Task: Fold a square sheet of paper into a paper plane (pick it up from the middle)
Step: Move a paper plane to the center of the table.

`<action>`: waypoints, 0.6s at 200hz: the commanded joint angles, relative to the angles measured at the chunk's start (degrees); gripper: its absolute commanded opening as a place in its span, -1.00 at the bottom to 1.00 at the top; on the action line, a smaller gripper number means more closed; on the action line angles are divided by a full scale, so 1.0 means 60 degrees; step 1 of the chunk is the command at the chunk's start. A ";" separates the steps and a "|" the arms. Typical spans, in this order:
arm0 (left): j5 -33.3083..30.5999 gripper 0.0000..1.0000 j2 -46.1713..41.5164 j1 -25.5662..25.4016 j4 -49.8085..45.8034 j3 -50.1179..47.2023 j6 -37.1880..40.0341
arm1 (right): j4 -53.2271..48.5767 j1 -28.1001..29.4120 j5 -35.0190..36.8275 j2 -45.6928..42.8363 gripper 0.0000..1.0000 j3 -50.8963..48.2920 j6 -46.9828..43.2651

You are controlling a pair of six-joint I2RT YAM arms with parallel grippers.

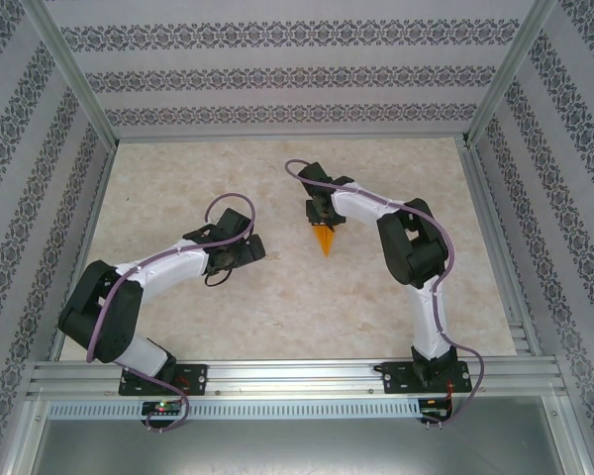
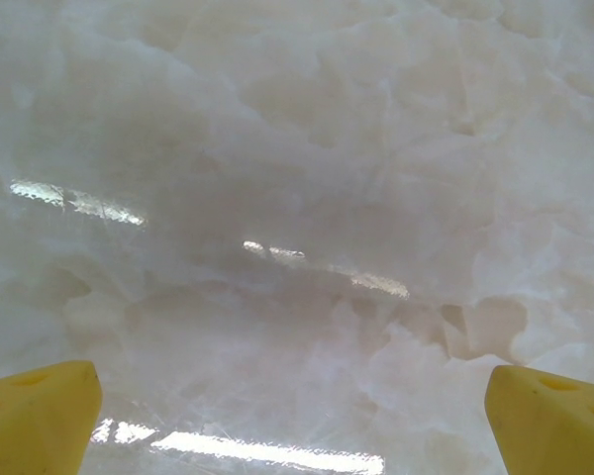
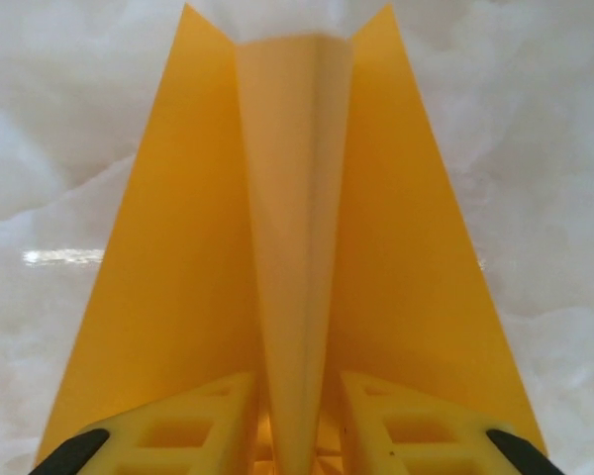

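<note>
Top external view. Reader: What lies nearest?
Legend: A ribbed aluminium rail spans the near edge and carries both arm bases. A pale marbled table extends beyond the rail.

Reader: What comes next, going outward?
Legend: The left gripper sits beyond the rail's left half, well apart from it. In the left wrist view its yellow fingers stand at opposite bottom corners. They are spread wide, with bare table between them.

Reader: Where is the task's thing?
Legend: The slim orange paper plane lies beyond the rail's middle, slightly to the right and about as far out as the left gripper. Its point faces the rail. Its broad tail is under the right gripper, which meets it from the side away from the rail. Whether the paper rests on the table or hangs just above it cannot be told.

Reader: Does that gripper pinch it?
Legend: In the right wrist view, two orange wings slope away on either side of a paler raised centre fold. The fold runs between the yellow fingers. The jaws stand a little apart, just beside the fold. Whether the pads press it cannot be told.

Reader: And farthest out?
Legend: Striped, grey-patterned walls close the side farthest from the rail.
</note>
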 commanded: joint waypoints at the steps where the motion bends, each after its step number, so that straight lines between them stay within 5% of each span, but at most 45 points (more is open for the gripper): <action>1: -0.0111 1.00 0.0071 0.0120 -0.0225 0.0261 0.0159 | -0.0072 -0.0099 0.0009 0.0220 -0.43 0.0141 0.0086; 72: -0.0052 1.00 0.0035 0.0128 -0.0216 0.0323 0.0224 | -0.0221 -0.0100 0.0043 -0.0089 -0.33 0.0232 0.0263; 120: -0.0635 1.00 -0.0164 0.0134 -0.0789 0.1108 0.0651 | -0.0269 -0.0127 -0.0048 -0.2180 0.08 0.0243 0.0255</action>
